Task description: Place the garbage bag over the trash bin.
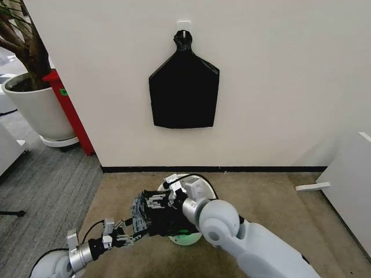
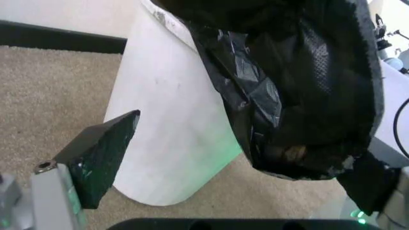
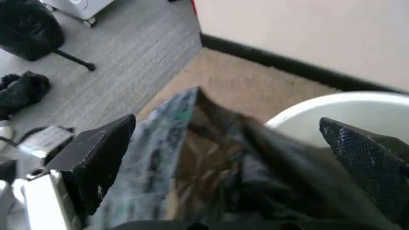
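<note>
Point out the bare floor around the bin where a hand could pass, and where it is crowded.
Free: the tan carpet from the trash bin along the black baseboard, and on to the white panel at right. Crowded: the bin's near side, where the right tool and the left tool bunch the garbage bag.

My right arm (image 1: 261,246) is a smooth grey-white shell with a rounded joint housing, my slimmer left arm (image 1: 55,265) is silver metal trailing thin black cables, and my gripper fingers (image 3: 96,160) are flat black textured pads on silver mounts.
</note>
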Tool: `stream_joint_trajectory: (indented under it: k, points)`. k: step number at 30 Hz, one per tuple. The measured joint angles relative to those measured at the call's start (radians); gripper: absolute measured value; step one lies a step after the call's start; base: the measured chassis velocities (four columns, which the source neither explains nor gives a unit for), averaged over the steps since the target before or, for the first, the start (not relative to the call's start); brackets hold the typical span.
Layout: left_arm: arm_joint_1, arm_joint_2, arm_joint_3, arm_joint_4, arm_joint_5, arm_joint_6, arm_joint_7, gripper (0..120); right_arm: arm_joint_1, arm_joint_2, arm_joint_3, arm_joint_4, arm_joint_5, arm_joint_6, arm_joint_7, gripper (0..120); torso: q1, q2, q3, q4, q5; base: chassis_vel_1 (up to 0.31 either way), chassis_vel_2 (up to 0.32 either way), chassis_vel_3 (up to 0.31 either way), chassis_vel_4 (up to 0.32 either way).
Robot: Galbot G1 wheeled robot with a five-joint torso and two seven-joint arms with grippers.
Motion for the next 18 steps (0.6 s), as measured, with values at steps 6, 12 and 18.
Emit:
stream_joint_trajectory:
  k: [6, 12, 18]
  points:
    - [-0.007, -0.006, 0.004, 0.003, 0.008, 0.0, 0.0, 100, 0.006, 0.065, -0.05, -0.025, 0.028, 0.024, 0.081, 100, 0.0, 0.0, 0.0, 0.0, 0.0001, 0.0, 0.0, 0.0, 0.0]
    - [-0.008, -0.007, -0.001, 0.002, 0.008, 0.0, -0.005, 100, 0.007, 0.118, -0.102, -0.048, -0.02, 0.015, 0.132, 100, 0.0, 0.0, 0.0, 0.0003, 0.0002, 0.0, 0.0, 0.0, 0.0]
    - [-0.008, -0.013, -0.004, -0.002, 0.005, 0.0, -0.008, 100, -0.01, 0.113, -0.128, -0.061, -0.132, -0.006, 0.092, 100, 0.0, 0.0, 0.0, 0.0002, 0.0001, 0.0, 0.0, 0.0, 0.0]
